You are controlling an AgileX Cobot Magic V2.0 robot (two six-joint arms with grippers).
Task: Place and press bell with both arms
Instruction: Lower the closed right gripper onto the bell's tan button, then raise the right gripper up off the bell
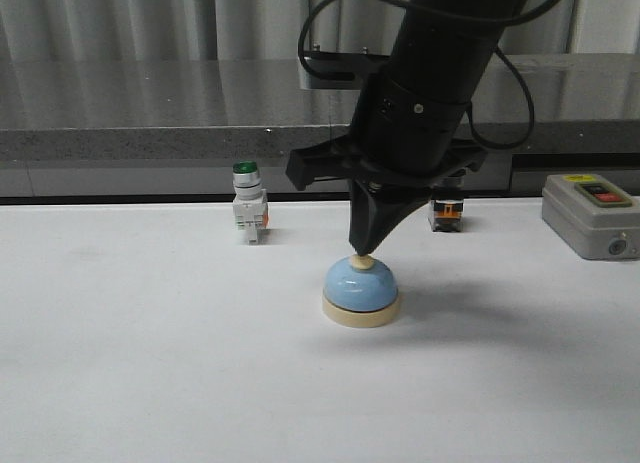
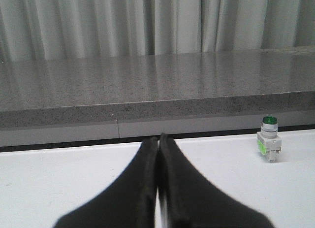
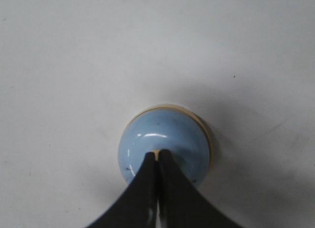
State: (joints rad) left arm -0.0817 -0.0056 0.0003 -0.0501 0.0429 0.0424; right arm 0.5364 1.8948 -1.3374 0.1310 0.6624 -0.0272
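The light-blue bell (image 1: pixel 360 289) with a cream base stands on the white table (image 1: pixel 150 363), near the middle. My right gripper (image 1: pixel 362 247) is shut, empty, and slants down with its tips on the bell's cream button (image 1: pixel 363 262). In the right wrist view the shut right gripper (image 3: pixel 158 153) covers the button at the top of the bell's blue dome (image 3: pixel 165 139). My left gripper (image 2: pixel 158 138) is shut and empty, well above the table; it shows only in the left wrist view.
A white push-button switch with a green cap (image 1: pixel 249 203) stands behind the bell to the left; it also shows in the left wrist view (image 2: pixel 269 139). A grey box with red and black buttons (image 1: pixel 592 213) sits at the right. A small black and orange part (image 1: pixel 445 213) stands behind the arm. A grey ledge (image 1: pixel 150 143) borders the table's back.
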